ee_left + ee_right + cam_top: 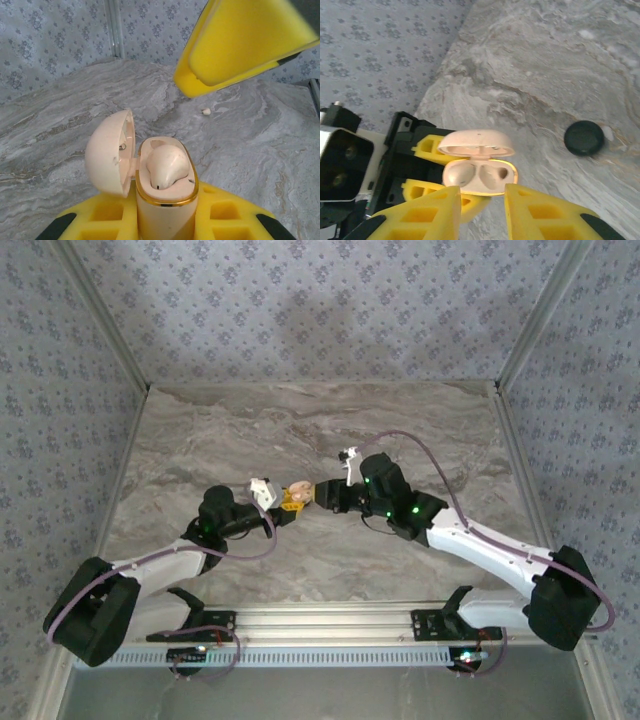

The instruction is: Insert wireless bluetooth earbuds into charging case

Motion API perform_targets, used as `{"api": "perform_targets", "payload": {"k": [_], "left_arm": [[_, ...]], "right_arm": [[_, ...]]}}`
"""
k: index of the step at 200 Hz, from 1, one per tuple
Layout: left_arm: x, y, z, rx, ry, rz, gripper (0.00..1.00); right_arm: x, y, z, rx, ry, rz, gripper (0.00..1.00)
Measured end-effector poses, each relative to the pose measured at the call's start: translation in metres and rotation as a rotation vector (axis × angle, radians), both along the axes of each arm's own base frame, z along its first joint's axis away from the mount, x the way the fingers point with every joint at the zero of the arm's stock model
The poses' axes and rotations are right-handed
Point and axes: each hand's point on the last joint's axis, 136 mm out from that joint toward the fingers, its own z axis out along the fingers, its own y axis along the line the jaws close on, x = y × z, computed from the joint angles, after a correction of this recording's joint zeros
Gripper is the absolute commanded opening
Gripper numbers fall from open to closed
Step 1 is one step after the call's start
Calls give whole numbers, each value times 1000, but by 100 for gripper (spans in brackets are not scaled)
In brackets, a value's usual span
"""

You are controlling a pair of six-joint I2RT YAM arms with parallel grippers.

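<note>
The left end effector (288, 502) clamps the charging case (165, 215) (lid open); right end effector (481, 200) stands parted.

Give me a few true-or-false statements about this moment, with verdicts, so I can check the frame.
1. The charging case stands open. True.
2. The right hand grips the case. False: the left hand grips it, and the right hand is open and empty.
3. A black round disc lies on the table. True.
4. The case is black. False: it is pale beige-pink.
5. A pale earbud sits in the case. True.
</note>
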Motion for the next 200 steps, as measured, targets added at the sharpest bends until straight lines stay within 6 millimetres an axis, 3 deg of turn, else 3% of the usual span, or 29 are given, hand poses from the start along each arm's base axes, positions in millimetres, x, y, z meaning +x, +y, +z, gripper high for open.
{"api": "perform_targets", "payload": {"k": [51, 70, 114, 143, 172, 200], "left_arm": [[-2, -2, 1, 6, -7, -22, 4], [-3, -2, 0, 11, -6, -30, 4], [-4, -3, -1, 16, -5, -34, 4], [-4, -2, 1, 18, -12, -34, 4], [-5, -2, 0, 24, -12, -35, 4], [-5, -2, -1, 29, -11, -36, 4]], "right_arm": [[20, -51, -21, -145, 142, -111, 38], [25, -84, -39, -212, 235, -185, 39], [28, -181, -91, -433, 504, -389, 43], [30, -227, -112, -560, 611, -448, 45], [46, -257, -120, -622, 632, -457, 47], [67, -271, -132, -649, 635, -432, 47]]}}
